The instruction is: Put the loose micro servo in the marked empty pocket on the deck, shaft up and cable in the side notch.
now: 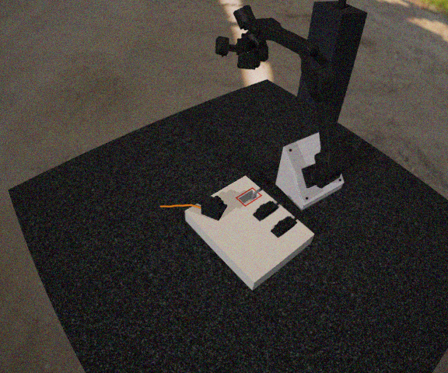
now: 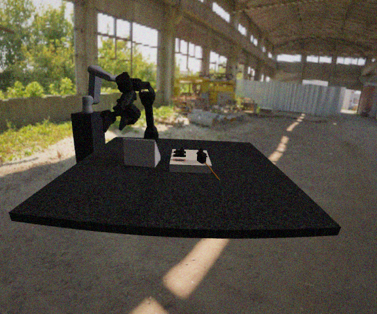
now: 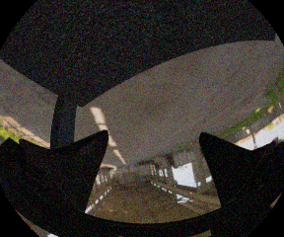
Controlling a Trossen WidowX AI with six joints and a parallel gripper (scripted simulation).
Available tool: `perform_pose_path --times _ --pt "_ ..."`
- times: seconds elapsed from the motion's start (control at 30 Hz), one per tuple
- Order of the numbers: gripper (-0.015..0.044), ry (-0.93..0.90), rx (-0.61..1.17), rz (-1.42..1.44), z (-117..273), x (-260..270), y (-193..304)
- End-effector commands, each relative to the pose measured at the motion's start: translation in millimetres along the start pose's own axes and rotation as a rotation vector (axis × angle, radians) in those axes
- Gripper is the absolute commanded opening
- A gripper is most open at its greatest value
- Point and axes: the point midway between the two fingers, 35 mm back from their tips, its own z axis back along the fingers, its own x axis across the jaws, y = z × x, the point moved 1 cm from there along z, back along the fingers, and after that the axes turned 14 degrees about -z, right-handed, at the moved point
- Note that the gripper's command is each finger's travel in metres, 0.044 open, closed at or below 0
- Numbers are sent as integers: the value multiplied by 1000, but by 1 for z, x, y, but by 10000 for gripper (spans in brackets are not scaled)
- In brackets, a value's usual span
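The loose micro servo (image 1: 213,207) (image 2: 201,156) is a dark block on the white deck (image 1: 252,249) (image 2: 190,167), near its left corner in the top view. Its orange cable (image 1: 180,206) (image 2: 212,171) hangs out past the deck's edge. Which way its shaft points is too dark to tell. The empty pocket (image 1: 246,196) (image 2: 179,159), outlined in red, is beside it, with its side notch toward the deck's edge. My gripper (image 3: 156,136) is open and empty. It is high up, far from the servo, and the wrist view shows neither servo nor deck between its fingers.
Two dark seated servos (image 1: 265,210) (image 1: 284,226) sit in a row beside the pocket. A white angled bracket (image 1: 290,174) (image 2: 139,154) stands between the deck and a tall dark pillar (image 1: 333,56) (image 2: 87,135). The dark table (image 1: 135,280) (image 2: 182,206) carries the deck and bracket.
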Motion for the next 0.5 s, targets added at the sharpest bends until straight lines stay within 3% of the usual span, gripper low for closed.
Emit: perform_pose_path --times 0.0,0.47 --pt "440 27 -82 102 16 -30 -44" --pt "440 84 -370 487 83 -98 -220"
